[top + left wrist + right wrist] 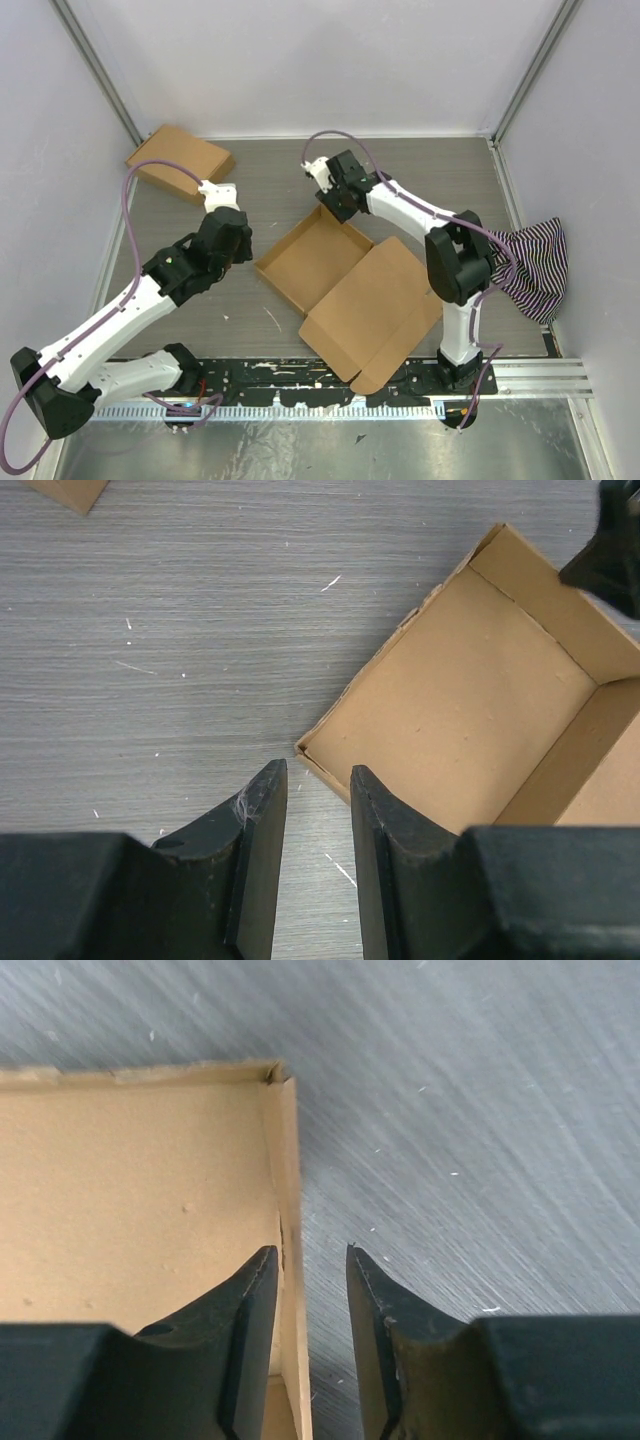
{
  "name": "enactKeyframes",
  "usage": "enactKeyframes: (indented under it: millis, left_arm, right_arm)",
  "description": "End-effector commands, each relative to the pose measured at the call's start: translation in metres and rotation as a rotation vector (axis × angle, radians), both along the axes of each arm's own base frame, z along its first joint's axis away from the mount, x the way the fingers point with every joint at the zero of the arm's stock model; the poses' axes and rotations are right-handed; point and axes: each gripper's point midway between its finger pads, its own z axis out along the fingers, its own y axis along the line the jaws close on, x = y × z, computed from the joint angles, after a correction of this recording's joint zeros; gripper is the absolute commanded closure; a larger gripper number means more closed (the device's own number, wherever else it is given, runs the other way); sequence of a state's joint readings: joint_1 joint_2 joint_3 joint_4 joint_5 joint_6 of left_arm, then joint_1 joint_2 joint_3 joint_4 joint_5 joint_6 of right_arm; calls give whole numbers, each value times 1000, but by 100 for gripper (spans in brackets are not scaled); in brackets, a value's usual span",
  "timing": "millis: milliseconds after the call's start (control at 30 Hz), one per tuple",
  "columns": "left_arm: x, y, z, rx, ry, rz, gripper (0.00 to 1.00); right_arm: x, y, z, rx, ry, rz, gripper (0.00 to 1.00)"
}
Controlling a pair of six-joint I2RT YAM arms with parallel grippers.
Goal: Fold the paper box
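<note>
Paper box point(315, 258) is thin corrugated cardboard, so I'd guess it's really light, stiff across the panels, bendy at the creases, and it'll probably skate on the table point(270, 195) if pushed from only 1 side. The tray part stands just ahead of the left gripper point(318, 770), near corner right off its tips. Its 2 fingers are a little apart with nothing between them. The right gripper point(312, 1252) is slightly spread too, straddling a side wall by the far corner, not visibly pinching. The lid flap point(385, 310) lies flat on my side of that gripper. I'd grab walls or edges, gently, since the cardboard looks easy to crush.
</note>
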State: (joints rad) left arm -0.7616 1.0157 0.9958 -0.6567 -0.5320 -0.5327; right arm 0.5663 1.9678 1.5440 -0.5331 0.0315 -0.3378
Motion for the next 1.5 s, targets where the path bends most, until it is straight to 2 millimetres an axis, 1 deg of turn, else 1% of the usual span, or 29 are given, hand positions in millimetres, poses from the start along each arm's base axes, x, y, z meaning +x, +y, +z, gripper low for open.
enactKeyframes:
  millis: [0, 33, 67, 100, 133, 200, 300, 333, 367, 400, 433, 467, 500, 533, 667, 833, 967, 1000, 1067, 1100, 1167, 1200, 1300, 1333, 1400, 1467]
  left_arm:
    - [-2, 5, 2, -11, -10, 26, 62]
    - [-2, 8, 2, -11, -12, 39, 62]
    - [-3, 12, 2, -11, -17, 57, 61]
    - [-3, 16, 3, -16, -23, 80, 60]
    - [-4, 19, 5, -21, -33, 98, 60]
    - [-5, 25, 12, -43, -62, 126, 59]
    - [-6, 29, 21, -62, -90, 138, 58]
    - [-7, 31, 22, -64, -94, 140, 58]
    - [-8, 32, 23, -67, -96, 141, 58]
    - [-9, 32, 24, -68, -97, 140, 58]
    - [-10, 33, 24, -70, -98, 139, 58]
    - [-11, 34, 24, -70, -96, 139, 58]
    - [-12, 34, 24, -72, -96, 138, 58]
    - [-13, 35, 23, -74, -95, 137, 58]
    - [-17, 36, 21, -87, -96, 133, 58]
    - [-19, 39, 19, -83, -95, 131, 58]
    - [-20, 40, 15, -74, -87, 130, 58]
    - [-20, 40, 14, -73, -84, 129, 58]
    - [-21, 40, 13, -71, -82, 128, 58]
    - [-21, 40, 12, -68, -81, 128, 58]
    - [-20, 40, 11, -67, -79, 128, 58]
    - [-20, 39, 10, -66, -77, 126, 58]
    - [-19, 36, 9, -66, -72, 122, 58]
    - [-18, 35, 8, -65, -70, 121, 58]
    - [-17, 33, 8, -66, -66, 116, 58]
    - [-16, 31, 8, -68, -65, 113, 58]
  right_arm:
    - [21, 10, 92, 174, -160, -131, 60]
    - [20, 12, 96, 211, -145, -177, 58]
    - [20, 15, 100, 257, -125, -235, 52]
    - [18, 20, 101, 318, -86, -303, 48]
    - [13, 27, 99, 381, -34, -363, 47]
    - [-2, 47, 87, 491, 73, -442, 45]
    - [-17, 70, 74, 547, 114, -518, 41]
    - [-21, 78, 71, 557, 126, -532, 37]
    - [-24, 86, 67, 565, 142, -536, 31]
    - [-27, 92, 63, 565, 157, -543, 28]
    - [-28, 98, 56, 570, 173, -559, 27]
    - [-29, 104, 53, 578, 182, -565, 21]
    - [-30, 109, 51, 583, 189, -572, 7]
    - [-30, 113, 47, 581, 191, -582, 1]
    - [-26, 124, 35, 572, 192, -607, 0]
    - [-16, 130, 14, 536, 187, -631, 0]
    - [-6, 132, 0, 494, 168, -632, 6]
    - [-3, 134, 0, 489, 161, -621, 9]
    - [1, 135, -7, 459, 156, -597, 16]
    - [1, 136, -6, 453, 154, -586, 21]
    - [2, 133, -8, 417, 141, -559, 26]
    - [2, 131, -8, 404, 135, -545, 31]
    - [2, 126, -4, 361, 110, -499, 50]
    - [2, 124, -2, 346, 97, -481, 60]
    - [3, 117, 4, 311, 67, -451, 68]
    - [2, 112, 10, 280, 35, -409, 70]
